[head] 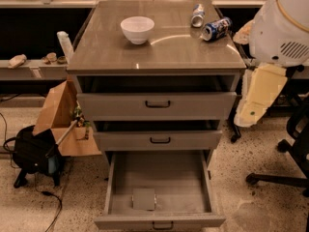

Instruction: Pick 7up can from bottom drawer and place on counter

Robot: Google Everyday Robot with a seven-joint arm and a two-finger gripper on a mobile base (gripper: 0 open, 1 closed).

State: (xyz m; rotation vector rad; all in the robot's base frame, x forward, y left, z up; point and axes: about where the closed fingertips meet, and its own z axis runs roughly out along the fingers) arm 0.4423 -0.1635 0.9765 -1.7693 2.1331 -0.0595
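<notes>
Metal drawer (164, 173), grey patch (144, 198); tool at right

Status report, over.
Copy: gripper in view, arm at far right. 7up can not seen in open bottom drawer, only grey patch near front. Nothing over it; bowl, two cans on counter.

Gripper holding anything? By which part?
Nothing seen held: gripper empty at right; 7up can not seen in bottom drawer.

White vented shell (280, 28), cream-yellow gripper finger (260, 93)
</notes>
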